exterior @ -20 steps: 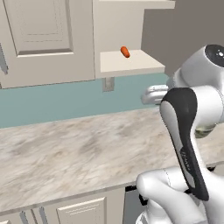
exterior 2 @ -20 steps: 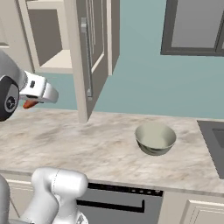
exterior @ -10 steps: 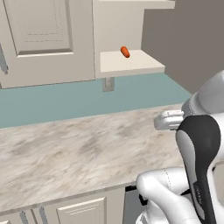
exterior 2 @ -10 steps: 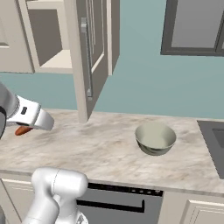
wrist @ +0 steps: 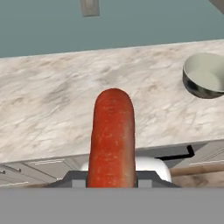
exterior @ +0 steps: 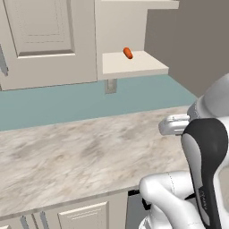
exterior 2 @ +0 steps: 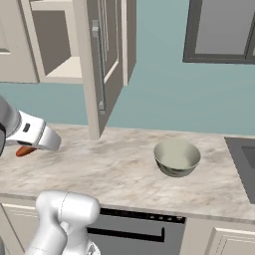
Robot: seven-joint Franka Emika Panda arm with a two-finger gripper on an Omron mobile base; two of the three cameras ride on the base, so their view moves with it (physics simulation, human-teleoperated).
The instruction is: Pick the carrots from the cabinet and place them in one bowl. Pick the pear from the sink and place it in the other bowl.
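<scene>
now the gripper point(wrist: 112, 181) is closing firmly on one carrot point(wrist: 112, 138), which is standing up from between the jaws and filling the near part of the hand view; in the right base view the same carrot's orange tip point(exterior 2: 25, 151) is peeking out under the white hand. compared with a second ago the hand is sitting lower and farther out from the cabinet point(exterior 2: 69, 50): it has come down from shelf height and is now travelling well above the marble worktop point(exterior 2: 119, 169), so the carrot is already out of the cabinet and the carrying leg is under way. farther along the worktop, well apart from the hand, the bowl point(exterior 2: 177, 158) with the pale inside is waiting, and the hand view is catching it off to one side point(wrist: 205, 75), so the arm is probably needing to swing that way and come over the rim before letting go. beyond the bowl the dark edge of the sink point(exterior 2: 243, 159) is just showing. farthest away, the second carrot point(exterior: 128, 53) is lying on the cabinet's pale shelf point(exterior: 134, 65) exactly where it was, so one more trip to the shelf is remaining, and the pear step is not yet begun.
</scene>
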